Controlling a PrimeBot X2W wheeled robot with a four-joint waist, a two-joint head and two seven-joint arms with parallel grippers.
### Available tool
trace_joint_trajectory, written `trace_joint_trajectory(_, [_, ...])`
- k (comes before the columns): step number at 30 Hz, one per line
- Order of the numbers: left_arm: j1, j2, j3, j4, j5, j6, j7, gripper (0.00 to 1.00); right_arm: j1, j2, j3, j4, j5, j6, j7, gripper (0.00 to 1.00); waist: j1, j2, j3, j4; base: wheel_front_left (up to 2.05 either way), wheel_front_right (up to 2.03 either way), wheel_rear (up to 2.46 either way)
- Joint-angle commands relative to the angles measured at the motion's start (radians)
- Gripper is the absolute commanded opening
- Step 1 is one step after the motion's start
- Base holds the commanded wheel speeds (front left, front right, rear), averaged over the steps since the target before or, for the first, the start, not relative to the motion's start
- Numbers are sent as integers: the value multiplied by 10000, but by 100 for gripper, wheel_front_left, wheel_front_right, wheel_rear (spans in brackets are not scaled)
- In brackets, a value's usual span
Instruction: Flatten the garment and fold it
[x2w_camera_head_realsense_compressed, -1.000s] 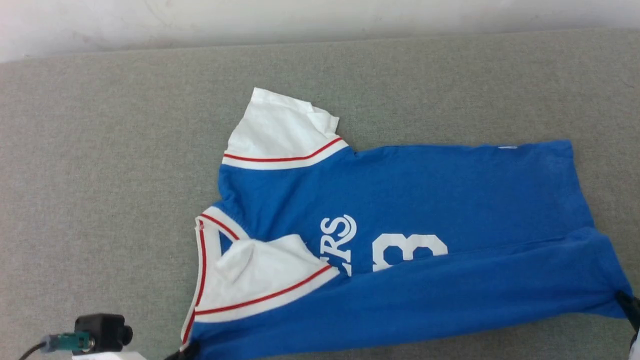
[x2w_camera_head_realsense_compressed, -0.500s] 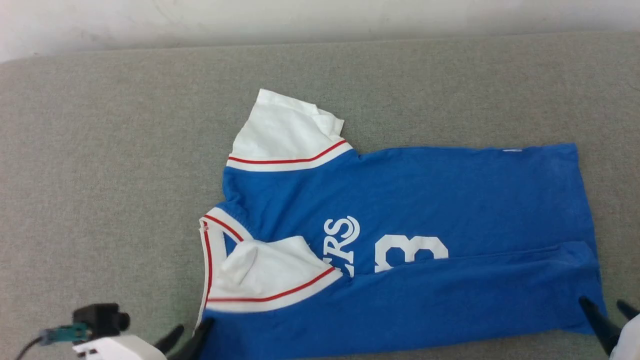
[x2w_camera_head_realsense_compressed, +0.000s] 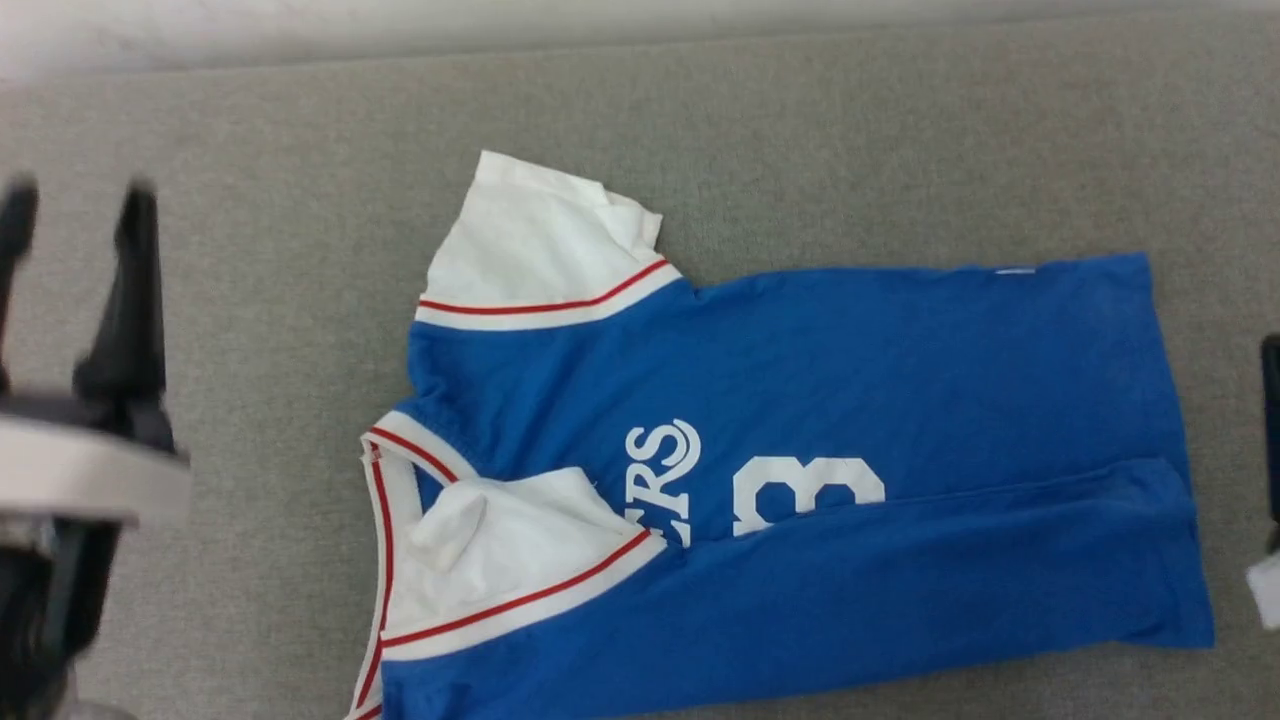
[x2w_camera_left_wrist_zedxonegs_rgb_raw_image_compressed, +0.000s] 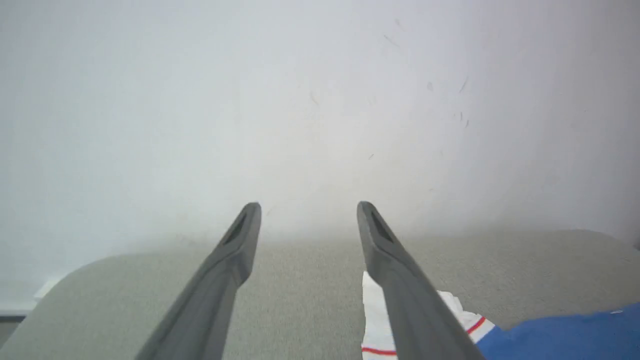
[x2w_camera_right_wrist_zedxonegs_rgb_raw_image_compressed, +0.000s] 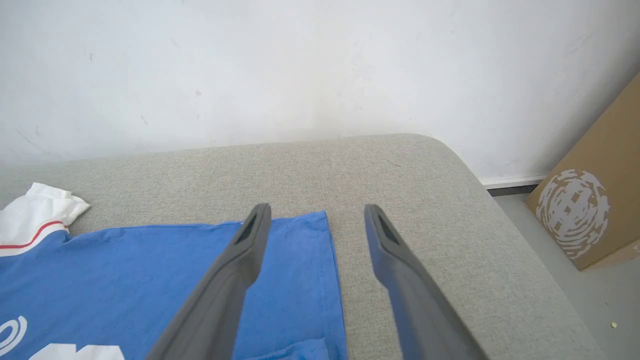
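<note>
**Both grippers open, shirt lying crosswise on the grey cushion**

You have both grippers off the cloth. The left gripper (x2w_camera_left_wrist_zedxonegs_rgb_raw_image_compressed: 305, 210) has its two dark fingers spread with nothing between them, raised over bare cushion off the collar end. The right gripper (x2w_camera_right_wrist_zedxonegs_rgb_raw_image_compressed: 315, 212) is spread just as wide and empty, and hangs above the hem corner.

The garment (x2w_camera_head_realsense_compressed: 800, 450) lies on the grey cushion (x2w_camera_head_realsense_compressed: 250, 200). You get a broad bare strip to the robot's left of the collar and another between the shirt and the wall (x2w_camera_right_wrist_zedxonegs_rgb_raw_image_compressed: 300, 65). The shirt's near edge runs out of the bottom of the head view. On the right, the cushion rounds off at a corner and drops to the floor (x2w_camera_right_wrist_zedxonegs_rgb_raw_image_compressed: 575, 300), where a cardboard box (x2w_camera_right_wrist_zedxonegs_rgb_raw_image_compressed: 595, 200) stands.

The cushion is a coarse woven fabric and flat. The shirt is soft blue jersey with white sleeves and red-striped trim. Its near long side is folded up over the front and hides the lower part of the white lettering and the "3". The near sleeve lies rumpled on top.

Its long axis runs left to right, with the collar to the robot's left and the hem to the right. The far sleeve points toward the wall.
</note>
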Motion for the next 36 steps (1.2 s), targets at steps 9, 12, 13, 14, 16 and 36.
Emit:
trace_joint_trajectory(9, [-6230, 637, -3464, 3112, 954, -2084, 3314, 100, -888, 193, 1196, 372, -444, -7, -842, 100, -1, 0, 1776, -810, 0, 0, 0])
trace_joint_trajectory(12, [-7291, 612, -4124, 4155, 822, -2662, 4595, 100, -1028, 231, 1395, 559, -432, -7, -1098, 100, -1, 0, 2095, -1037, 0, 0, 0])
trace_joint_trajectory(13, [-7545, 595, -4271, 4471, 732, -2808, 4969, 100, -1054, 251, 1451, 618, -421, -7, -1159, 100, -1, 0, 2196, -1100, 0, 0, 0])
trace_joint_trajectory(14, [-7776, 568, -4371, 4750, 653, -2905, 5266, 100, -1076, 267, 1498, 666, -421, -7, -1212, 100, -1, 0, 2300, -1156, 0, 0, 0])
trace_joint_trajectory(16, [-7959, 553, -4463, 4970, 568, -2991, 5542, 100, -1098, 279, 1543, 714, -421, -7, -1250, 100, -1, 0, 2398, -1210, 0, 0, 0])
trace_joint_trajectory(36, [-8352, 648, -4719, 6128, -136, -3035, 6952, 0, -1546, 233, 1680, 715, -567, -7, -1319, 100, -1, 0, 3453, -1581, 0, 0, 0])
